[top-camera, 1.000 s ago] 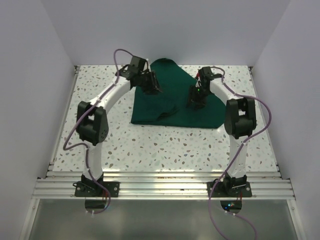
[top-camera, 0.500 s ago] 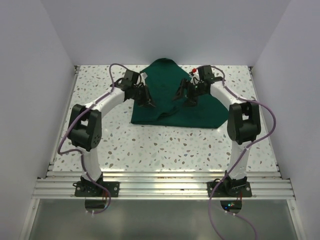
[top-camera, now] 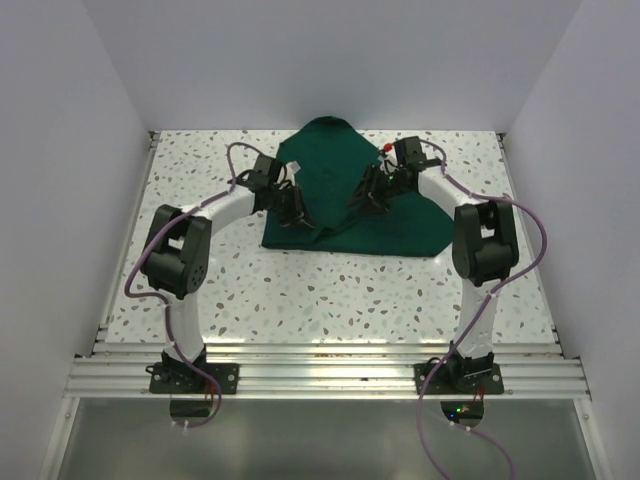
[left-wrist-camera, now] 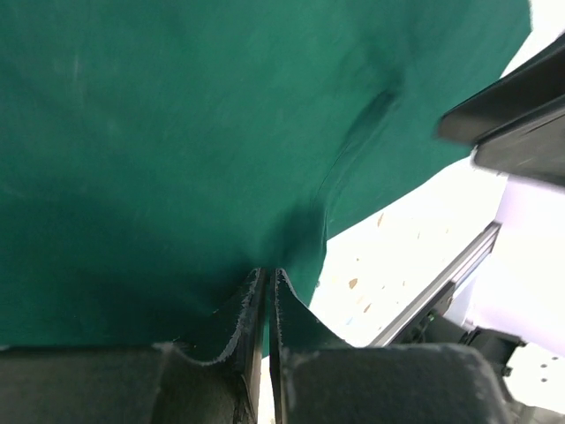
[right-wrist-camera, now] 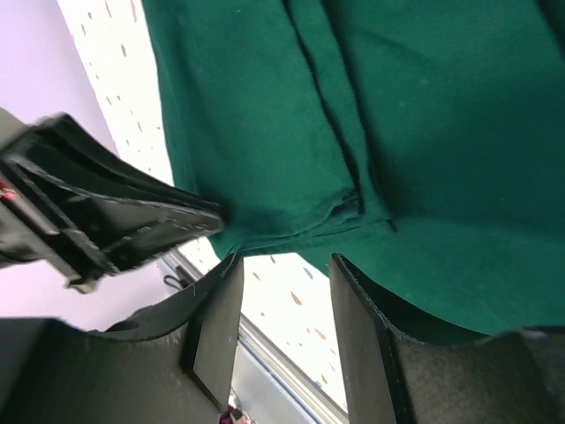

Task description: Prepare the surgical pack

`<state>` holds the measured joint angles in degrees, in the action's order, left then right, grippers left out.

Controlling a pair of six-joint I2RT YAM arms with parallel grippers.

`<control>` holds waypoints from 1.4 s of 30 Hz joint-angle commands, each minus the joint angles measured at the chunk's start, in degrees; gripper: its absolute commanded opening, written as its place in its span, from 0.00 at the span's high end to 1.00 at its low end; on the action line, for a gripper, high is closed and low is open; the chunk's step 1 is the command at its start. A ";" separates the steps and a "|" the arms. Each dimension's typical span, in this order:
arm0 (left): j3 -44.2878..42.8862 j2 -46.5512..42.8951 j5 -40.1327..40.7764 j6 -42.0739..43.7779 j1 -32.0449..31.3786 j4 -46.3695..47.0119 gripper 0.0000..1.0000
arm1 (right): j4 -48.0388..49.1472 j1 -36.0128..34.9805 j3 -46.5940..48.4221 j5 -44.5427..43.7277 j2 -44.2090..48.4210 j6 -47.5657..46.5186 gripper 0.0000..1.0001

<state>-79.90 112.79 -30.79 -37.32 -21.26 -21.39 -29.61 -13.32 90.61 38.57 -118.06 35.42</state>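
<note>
**A:** Where is the surgical pack?

**B:** Only a dark green cloth (top-camera: pixel 335 150) shows. It lies rumpled on the far middle of the speckled desk (top-camera: pixel 300 290), partly folded over itself.

**A:** What are the grippers doing?

**B:** The left gripper (left-wrist-camera: pixel 267 276) is at the cloth's near left part, jaws pressed together with nothing between them. The right gripper (right-wrist-camera: pixel 284 261) hangs above the cloth's right half, jaws apart, nothing between them.

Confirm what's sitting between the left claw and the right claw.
Only the green cloth lies between the left claw and the right claw. The top external view shows nothing else on that stretch.
</note>
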 commanded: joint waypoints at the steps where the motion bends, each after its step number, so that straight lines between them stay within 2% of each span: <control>1: 3.07 -1.26 -1.47 0.67 -0.89 2.66 0.92 | -1.67 0.58 2.20 -2.69 -0.24 -1.83 0.53; 6: 7.03 -2.31 -0.42 1.20 -0.89 3.11 0.92 | -3.79 5.23 2.30 -6.39 1.25 -2.72 0.51; 9: 6.16 -2.32 -0.42 1.37 -0.89 2.84 0.92 | -6.86 9.62 2.29 -11.48 3.27 -5.35 0.43; 10: 5.64 -2.49 -0.33 1.37 -0.89 2.23 0.92 | -7.65 11.63 2.12 -15.67 4.41 -6.75 0.38; 13: 3.53 -3.45 0.46 1.37 -0.89 1.26 0.91 | -9.68 15.67 -1.03 -22.37 6.96 -8.26 0.32; 17: 0.36 -4.77 1.61 1.46 -0.89 -0.50 0.89 | -6.70 19.38 -10.16 -33.70 13.63 -8.35 0.24; 24: -0.87 -5.65 1.25 1.64 -0.89 -2.08 0.86 | -4.76 22.81 -13.08 -41.10 13.12 -9.93 0.21; 33: 5.53 -9.60 2.22 2.25 -0.37 -1.56 0.86 | 0.60 25.27 -15.03 -43.84 8.99 -9.41 0.21; 36: 6.86 -10.92 2.48 2.43 -0.28 -1.73 0.86 | 1.65 25.71 -13.01 -45.16 6.28 -10.01 0.23; 42: 6.95 -11.10 2.05 2.78 0.42 -2.34 0.86 | 1.65 26.33 -9.49 -40.95 1.00 -10.63 0.32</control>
<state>-73.19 104.53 -28.69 -36.23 -21.69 -23.62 -29.76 12.73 79.02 -3.53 -113.78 25.47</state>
